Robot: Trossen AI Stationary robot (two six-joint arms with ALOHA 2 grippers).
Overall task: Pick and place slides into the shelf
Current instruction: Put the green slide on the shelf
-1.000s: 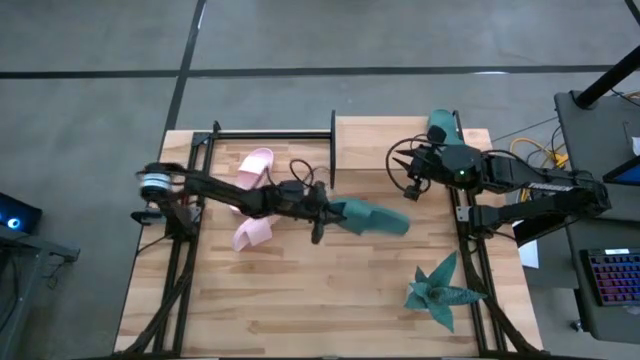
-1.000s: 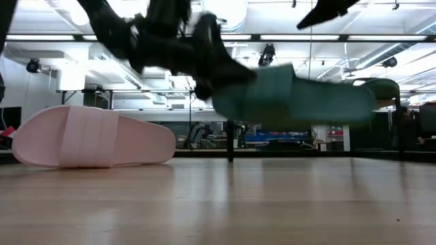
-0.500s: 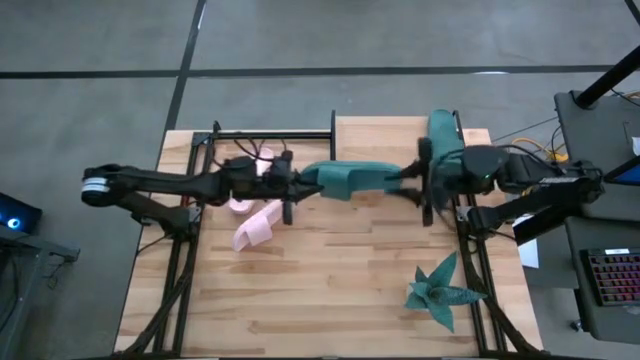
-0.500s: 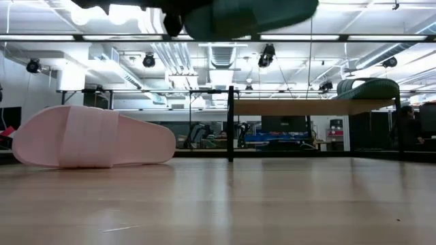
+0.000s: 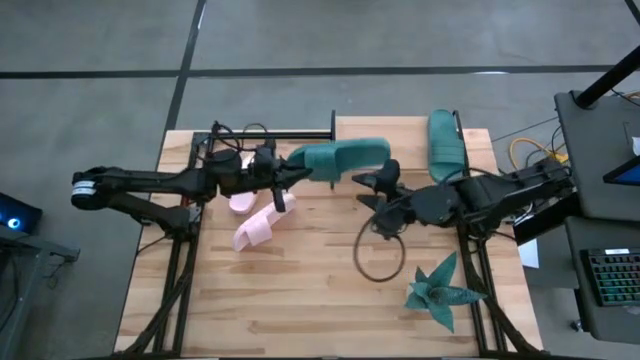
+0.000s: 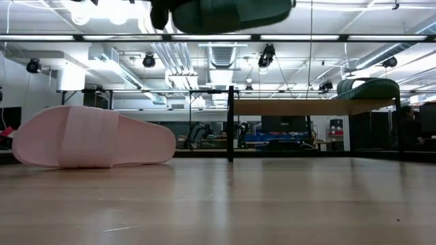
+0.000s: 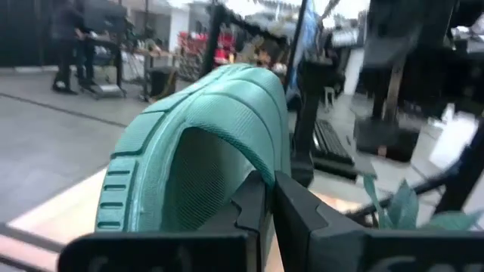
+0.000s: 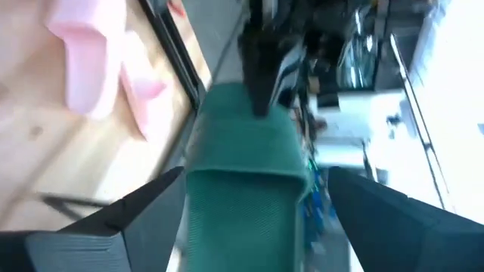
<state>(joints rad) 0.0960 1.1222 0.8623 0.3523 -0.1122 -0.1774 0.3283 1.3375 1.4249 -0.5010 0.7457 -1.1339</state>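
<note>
Since half a second ago, the right gripper [image 5: 375,185] has let go of the teal sandal [image 5: 340,158] and drawn back toward the table's middle, fingers now spread wide.

From above, the left gripper [image 5: 292,176] pinches that sandal by its strap end, holding it above the shelf [image 5: 400,130]. A second teal sandal [image 5: 443,145] rests on the shelf's right end. Two pink sandals [image 5: 255,226] lie on the table by the left arm.

At table height, the held sandal [image 6: 228,12] hangs high, one pink sandal [image 6: 92,137] lies on the wood, and the shelved one [image 6: 371,88] sits on the board.

The left wrist view shows fingers [image 7: 253,208] clamped on the strap [image 7: 219,125].

The right wrist view shows spread fingers [image 8: 113,227] with the sandal [image 8: 246,151] between them, untouched.
</note>
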